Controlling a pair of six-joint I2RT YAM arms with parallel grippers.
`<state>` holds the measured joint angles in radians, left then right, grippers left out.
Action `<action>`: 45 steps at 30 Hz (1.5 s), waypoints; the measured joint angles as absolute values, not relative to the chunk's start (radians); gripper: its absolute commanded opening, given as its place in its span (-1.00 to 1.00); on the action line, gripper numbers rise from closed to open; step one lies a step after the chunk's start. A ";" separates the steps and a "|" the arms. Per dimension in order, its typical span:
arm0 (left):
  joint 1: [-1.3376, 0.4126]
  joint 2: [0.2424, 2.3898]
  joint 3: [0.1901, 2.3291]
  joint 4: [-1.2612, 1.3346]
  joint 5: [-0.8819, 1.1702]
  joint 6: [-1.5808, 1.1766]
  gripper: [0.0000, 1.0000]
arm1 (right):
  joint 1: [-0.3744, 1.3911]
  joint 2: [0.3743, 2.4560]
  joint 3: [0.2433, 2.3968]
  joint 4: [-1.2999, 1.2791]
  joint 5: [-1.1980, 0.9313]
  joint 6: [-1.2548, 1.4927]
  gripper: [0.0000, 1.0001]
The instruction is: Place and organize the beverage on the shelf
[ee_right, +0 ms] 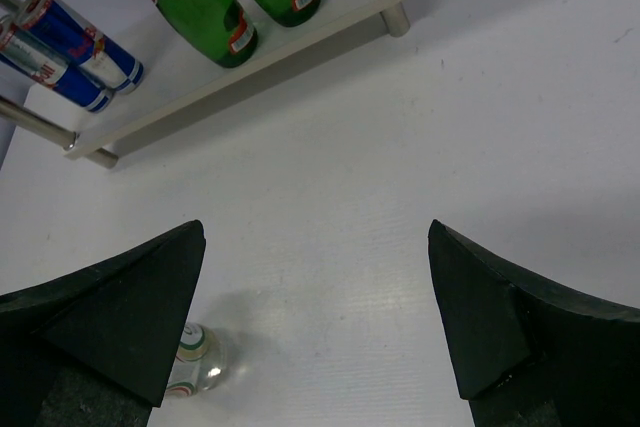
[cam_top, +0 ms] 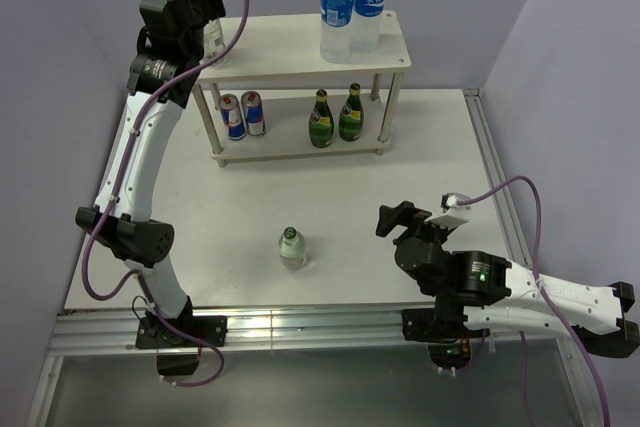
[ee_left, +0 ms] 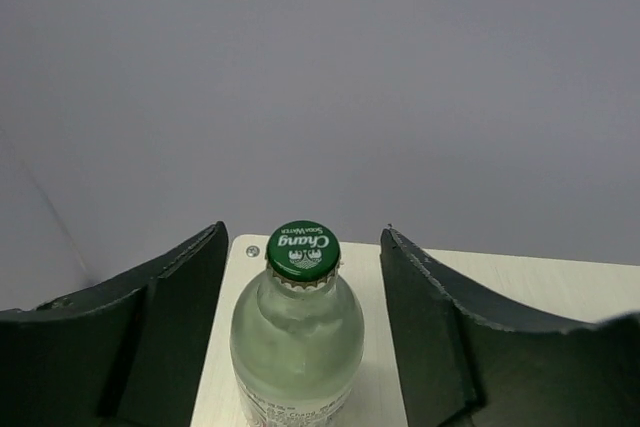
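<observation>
The cream two-tier shelf [cam_top: 290, 32] stands at the back of the table. My left gripper [cam_top: 208, 27] is open at the left end of its top board [ee_left: 420, 277]. A clear glass bottle with a green cap [ee_left: 298, 317] stands upright between the fingers [ee_left: 170, 317], with a gap on each side; in the top view my gripper hides most of it. A second clear bottle [cam_top: 291, 247] stands on the table and also shows in the right wrist view [ee_right: 195, 362]. My right gripper [cam_top: 395, 219] is open and empty, to the right of that bottle [ee_right: 316, 232].
Two blue-labelled water bottles [cam_top: 352, 2] stand at the right end of the top board. On the lower board [ee_right: 250, 57] are two blue and silver cans [cam_top: 242, 114] and two green bottles [cam_top: 335, 115]. The table's metal rail [cam_top: 300, 327] runs along the near edge.
</observation>
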<state>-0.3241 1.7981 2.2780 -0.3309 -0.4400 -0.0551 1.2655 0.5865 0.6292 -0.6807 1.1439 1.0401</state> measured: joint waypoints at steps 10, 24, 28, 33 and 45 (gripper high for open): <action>-0.324 1.794 2.239 -0.297 -0.438 -0.052 0.62 | 1.266 0.587 0.629 -0.682 1.145 1.040 0.99; -0.329 1.504 2.002 -0.312 -0.443 -0.064 0.99 | 1.266 0.587 0.614 -0.682 1.144 1.048 0.99; -0.361 1.352 1.851 -0.309 -0.462 -0.093 0.91 | 1.266 0.587 0.611 -0.681 1.144 1.055 0.99; -0.579 1.028 1.443 -0.297 -0.522 -0.131 0.79 | 1.266 0.588 0.588 -0.672 1.142 1.055 0.98; -1.143 0.823 0.759 -0.141 -0.618 -0.356 0.89 | 1.266 0.643 0.587 -0.652 1.131 1.070 0.98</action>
<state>-1.1427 0.8234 0.7593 -0.1410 -0.6178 -0.3565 1.2655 0.6430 0.5869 -0.6521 1.1313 1.0698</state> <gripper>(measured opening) 0.947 0.992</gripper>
